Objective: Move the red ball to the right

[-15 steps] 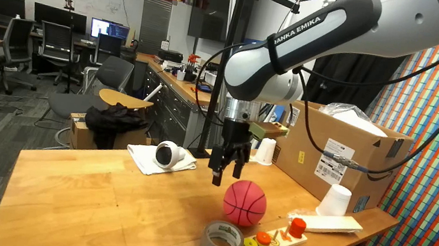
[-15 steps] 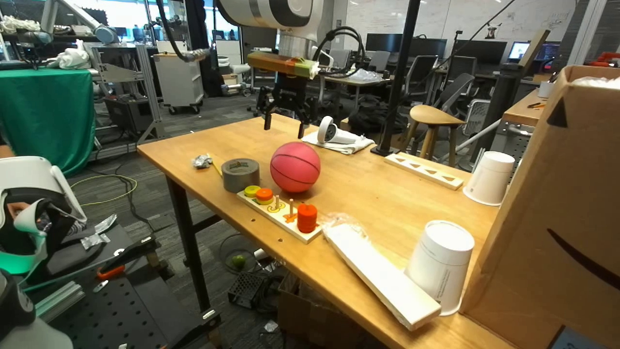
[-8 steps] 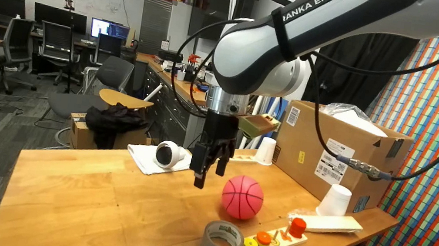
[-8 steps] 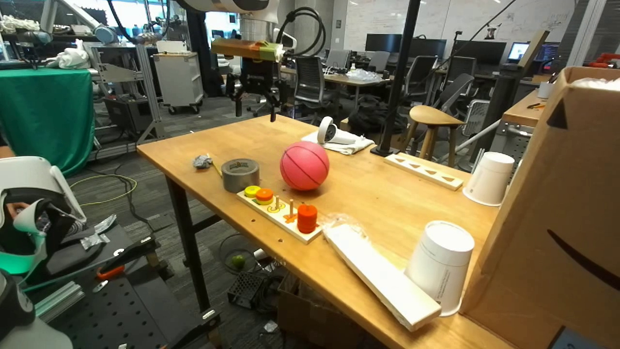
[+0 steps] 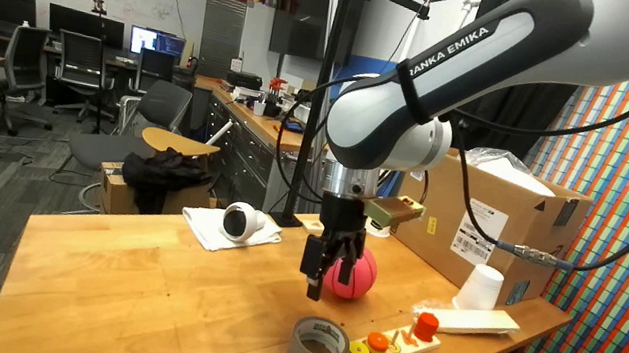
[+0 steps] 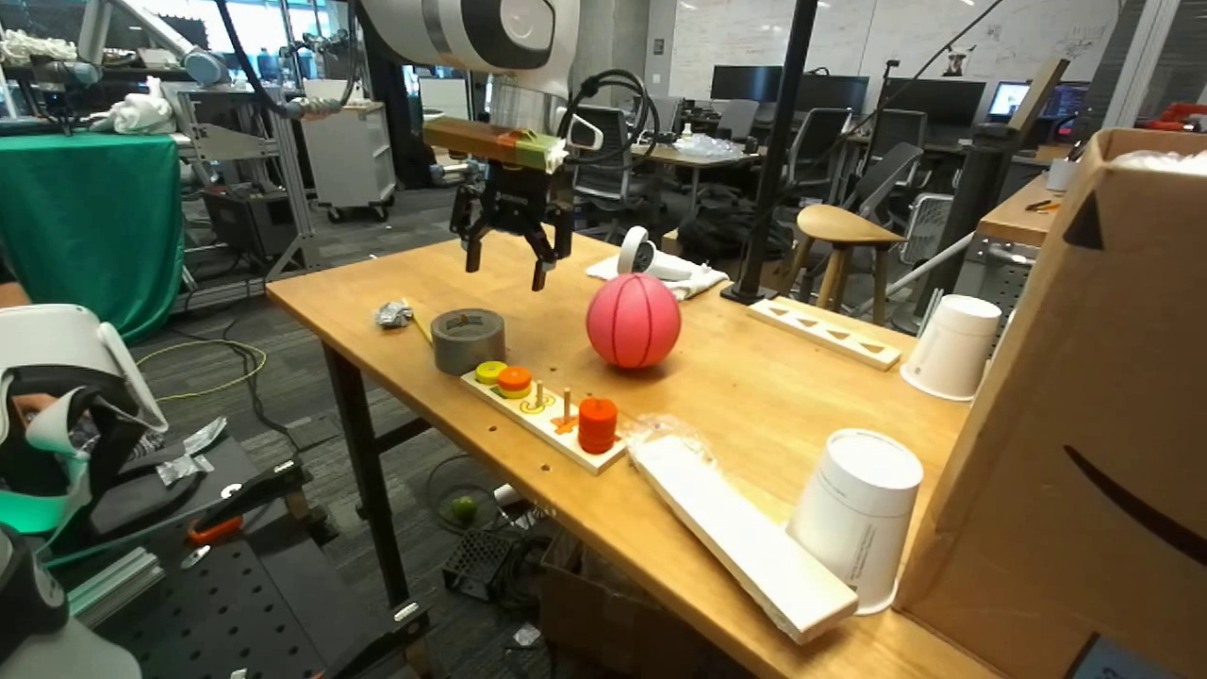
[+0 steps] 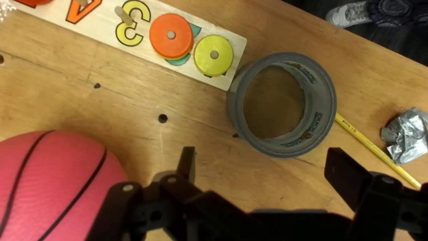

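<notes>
In an exterior view the red ball (image 6: 634, 322) has, over the last second, rolled farther right of the tape roll (image 6: 469, 349); its seams sit at a new angle. The pincer (image 6: 506, 271), drawn back half a second ago, is lower now, above the desk (image 5: 133, 287) and beyond the tape roll, its fingers (image 7: 186, 164) spread wide and holding nothing. I judge that the ball is being nudged rather than gripped, and that it is going the asked way if "right" is meant as seen there, which the views do not settle. A further push would come from the tape roll's side; the ball may run on by itself.

In an exterior view the pincer (image 5: 329, 285) crosses in front of the ball, beyond the tape roll, so touching cannot be judged; in an exterior view a gap shows between the pincer (image 6: 506, 271) and the ball. The wrist view has the ball cut off by the frame, outside the fingers' gap, and, past the tape roll, a shoe (image 7: 347, 15) that the exterior views lack. Only these exterior views show the cardboard box (image 6: 1094, 377), well apart from the tape roll.
</notes>
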